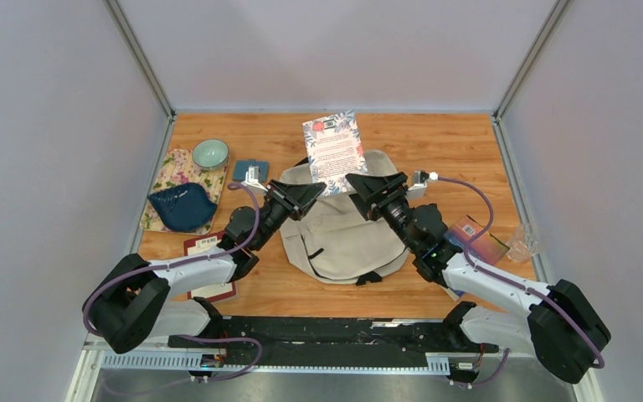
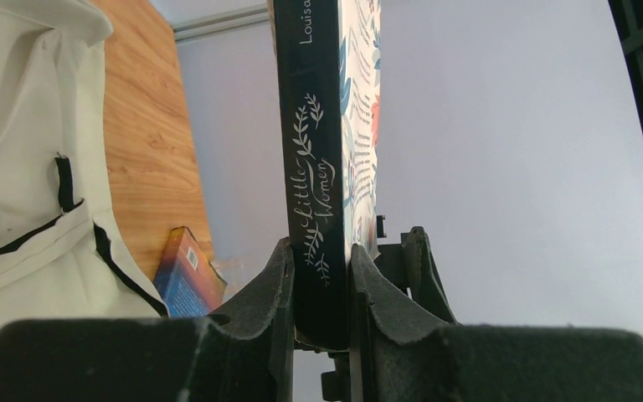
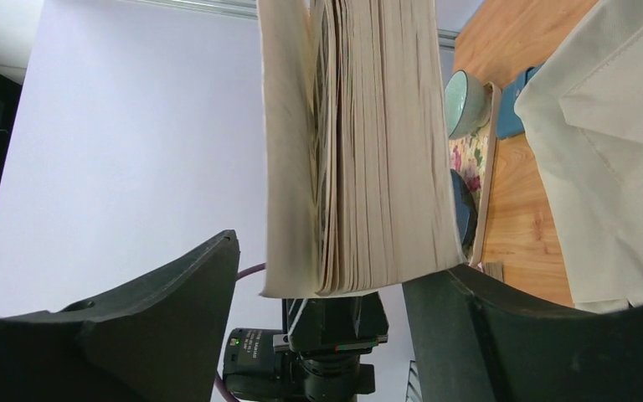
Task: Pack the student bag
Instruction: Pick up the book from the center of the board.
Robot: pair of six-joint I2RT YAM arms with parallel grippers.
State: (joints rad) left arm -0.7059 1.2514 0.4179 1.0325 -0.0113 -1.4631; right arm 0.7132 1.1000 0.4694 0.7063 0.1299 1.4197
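From above, the student bag (image 1: pixel 343 239) lies flat at the centre of the table (image 1: pixel 452 146). A flowered book (image 1: pixel 333 152) stands raised over the bag's 12 o'clock edge. The left gripper (image 1: pixel 316 192) meets it from 8 o'clock and the right gripper (image 1: pixel 358 183) from 4 o'clock. A teal bowl (image 1: pixel 210 153) sits at 10 o'clock and a clear cup (image 1: pixel 523 244) at 3 o'clock.

The left wrist camera shows that gripper's fingers (image 2: pixel 275 293) clamped on the dark spine, which reads "Little Women". The cream bag fills the 9 o'clock side.

The right wrist camera shows its fingers (image 3: pixel 180 289) spread wide, with the book's page edge between them. The bag hangs at 3 o'clock.
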